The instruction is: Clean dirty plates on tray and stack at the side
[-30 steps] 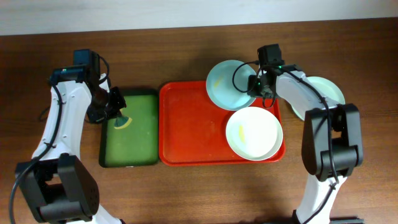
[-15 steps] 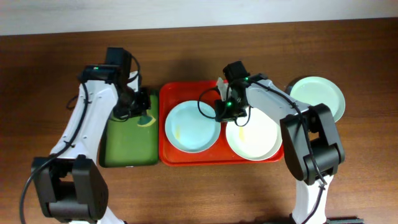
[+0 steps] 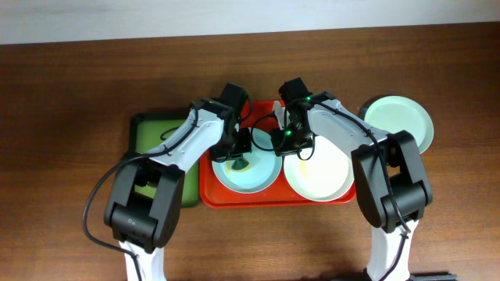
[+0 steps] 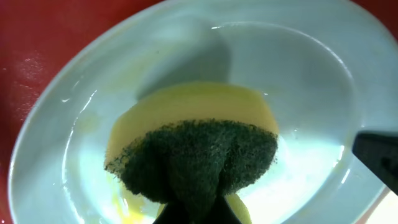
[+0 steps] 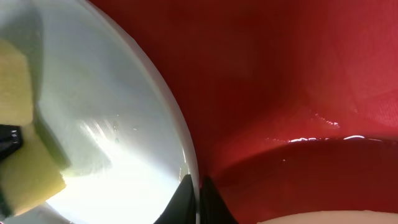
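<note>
Leftmost on the wooden worktop lies the dark-rimmed green tray, with the left arm reaching across it toward the middle. Just beside it on the right is the red tray, which carries 2 plates side by side. The pale blue plate lies in the tray's left half, and the left tool is over it, pinching a sponge. The sponge is yellow with a dark green scouring face, and in the left wrist view it sits against the plate's glossy inside, with a faint yellowish smear beneath it. At the blue plate's right rim, the right tool is pressed together on the rim, 1 finger on each side, as the right wrist view shows. Next to the right, the cream-white plate fills the tray's right end, close beside the blue one. Farthest right, off the tray and flat on the worktop, lies the pale green plate, partly behind the right arm.
</note>
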